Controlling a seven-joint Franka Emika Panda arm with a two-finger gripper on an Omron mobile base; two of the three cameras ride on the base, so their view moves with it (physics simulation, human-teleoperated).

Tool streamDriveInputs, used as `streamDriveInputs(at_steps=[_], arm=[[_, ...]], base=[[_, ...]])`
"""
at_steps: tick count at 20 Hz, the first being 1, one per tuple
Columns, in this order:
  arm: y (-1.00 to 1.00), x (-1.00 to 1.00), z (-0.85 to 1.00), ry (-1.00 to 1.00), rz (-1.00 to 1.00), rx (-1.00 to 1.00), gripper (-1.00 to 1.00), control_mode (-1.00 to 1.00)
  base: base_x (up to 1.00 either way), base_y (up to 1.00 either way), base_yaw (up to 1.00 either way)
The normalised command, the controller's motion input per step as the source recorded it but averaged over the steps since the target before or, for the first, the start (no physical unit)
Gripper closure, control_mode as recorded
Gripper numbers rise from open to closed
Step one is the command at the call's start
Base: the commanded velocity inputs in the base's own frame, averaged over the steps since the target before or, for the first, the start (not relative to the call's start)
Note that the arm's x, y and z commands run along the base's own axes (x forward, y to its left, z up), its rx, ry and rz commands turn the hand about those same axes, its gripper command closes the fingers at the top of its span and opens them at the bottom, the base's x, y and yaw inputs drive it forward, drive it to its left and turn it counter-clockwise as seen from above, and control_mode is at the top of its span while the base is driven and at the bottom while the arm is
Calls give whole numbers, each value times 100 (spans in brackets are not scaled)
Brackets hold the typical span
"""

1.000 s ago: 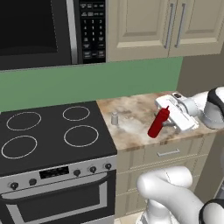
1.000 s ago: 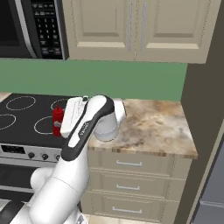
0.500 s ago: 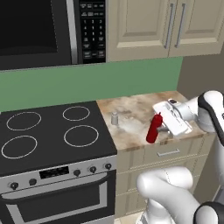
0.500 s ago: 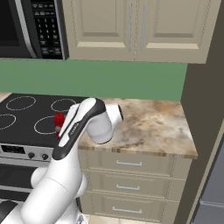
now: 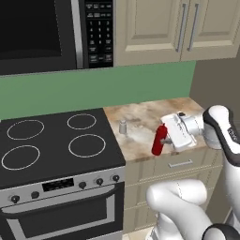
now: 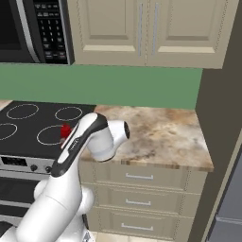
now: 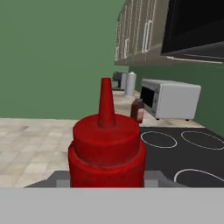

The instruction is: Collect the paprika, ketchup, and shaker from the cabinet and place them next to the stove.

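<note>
One ketchup point(image 5: 159, 140) clamped in the pincer point(image 5: 165, 138), one shaker point(image 5: 123, 127) beside one stove point(image 5: 51, 145).

No legible text in any view. Microwave keypad point(image 5: 99, 29), upper left above the stove point(image 5: 56, 140): rows of pale marks on black buttons, too small to read. Stove front display point(image 5: 58, 184): pale smudge, no digits resolvable. Ketchup point(image 7: 106, 146) bottle: plain red, no label. Dark jar point(image 7: 138, 110) far along the counter: pale label, nothing on it readable. Toaster oven point(image 7: 169, 99): no visible markings.
</note>
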Motion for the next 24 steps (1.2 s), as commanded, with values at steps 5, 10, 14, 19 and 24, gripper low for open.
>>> streamDriveInputs(at_steps=[5, 10, 14, 19, 24], arm=[[0, 57, -20, 3, 0, 0, 100, -100], [0, 55, -28, 0, 0, -1, 100, -100], [0, 46, -28, 0, 0, -3, 100, -100], [1, 37, -25, 0, 0, -5, 100, -100], [2, 33, -20, 0, 0, -2, 100, -100]], base=[[0, 0, 0], [0, 0, 0], [0, 0, 0], [0, 0, 0], [0, 0, 0]])
